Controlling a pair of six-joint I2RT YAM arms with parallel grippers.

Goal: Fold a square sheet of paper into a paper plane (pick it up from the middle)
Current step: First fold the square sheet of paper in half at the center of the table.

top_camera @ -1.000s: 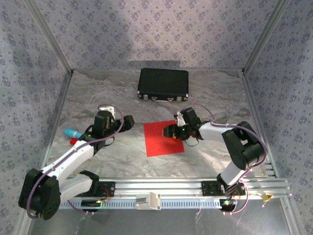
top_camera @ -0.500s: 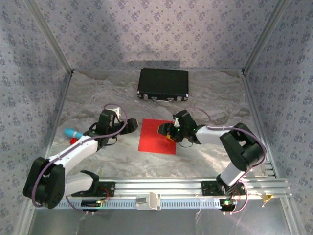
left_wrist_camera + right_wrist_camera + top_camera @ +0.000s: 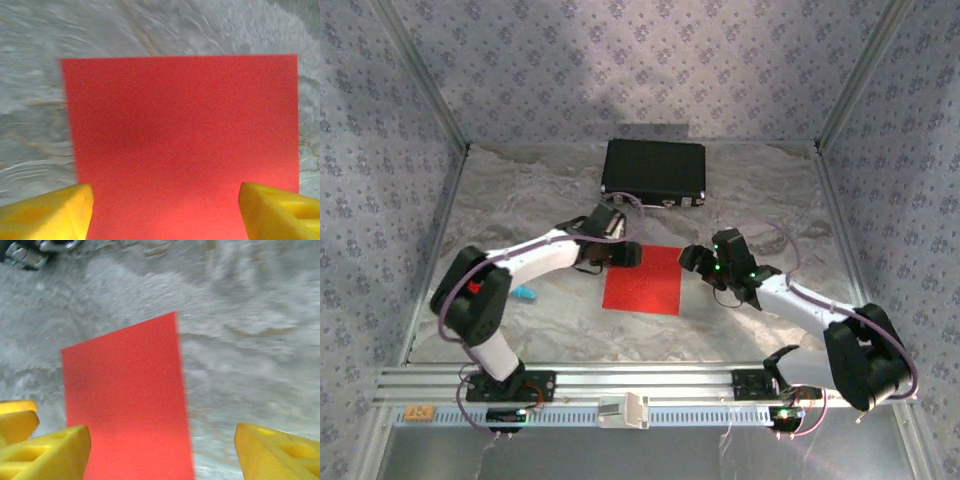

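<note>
So the thin bright red square sheet of paper [image 3: 644, 279] lay flat in the middle of the grey marbled worktop [image 3: 520, 200], a bit in front of the black rectangular case [image 3: 654, 168]. The left hand [image 3: 623, 254] sat at its far-left corner and the right hand [image 3: 692, 257] just off its far-right corner. Both had their yellow fingers [image 3: 45, 212] spread apart, gripping nothing.

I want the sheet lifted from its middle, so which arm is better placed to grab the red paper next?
Left, probably. The red paper lies flat, centered between the open left fingers in that wrist view. The right fingers are open too, but the sheet sits off to one side of them.
</note>
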